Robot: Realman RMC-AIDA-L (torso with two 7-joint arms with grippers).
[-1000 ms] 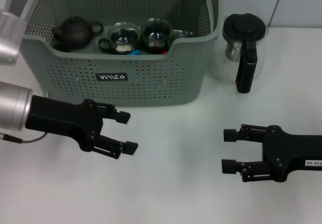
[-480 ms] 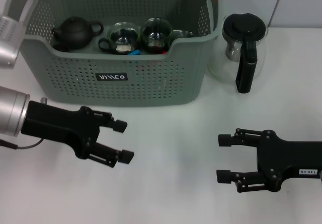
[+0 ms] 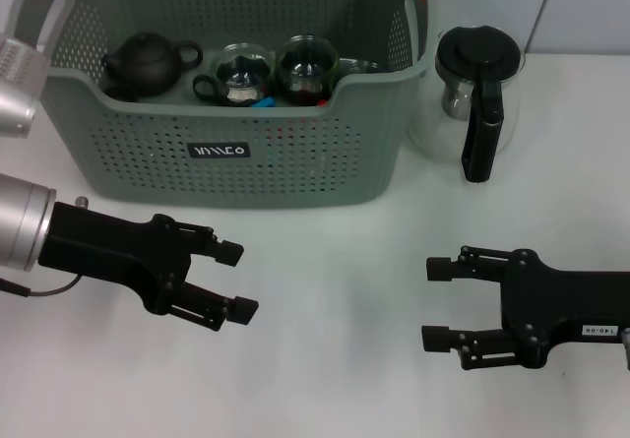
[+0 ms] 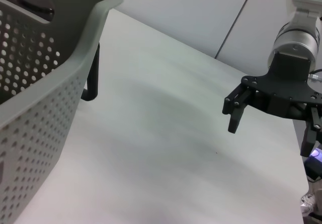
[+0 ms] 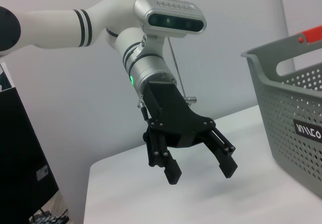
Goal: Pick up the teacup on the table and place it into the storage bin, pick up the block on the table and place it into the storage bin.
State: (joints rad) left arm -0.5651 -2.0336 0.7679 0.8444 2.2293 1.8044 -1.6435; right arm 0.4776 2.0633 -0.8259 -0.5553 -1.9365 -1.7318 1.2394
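Our left gripper (image 3: 234, 281) has its fingers spread wide and empty, low over the white bench (image 3: 335, 261) in front of the storage bin (image 3: 236, 143). Our right gripper (image 3: 440, 303) faces it from the other side, fingers wide too and empty. In the storage bin sit a black teapot (image 3: 148, 61) and glass teacups (image 3: 241, 74). A glass jug (image 3: 474, 98) stands just beside it.

Head view high, looking down on table (image 3: 335, 261), each wrist view low, facing the opposite arm
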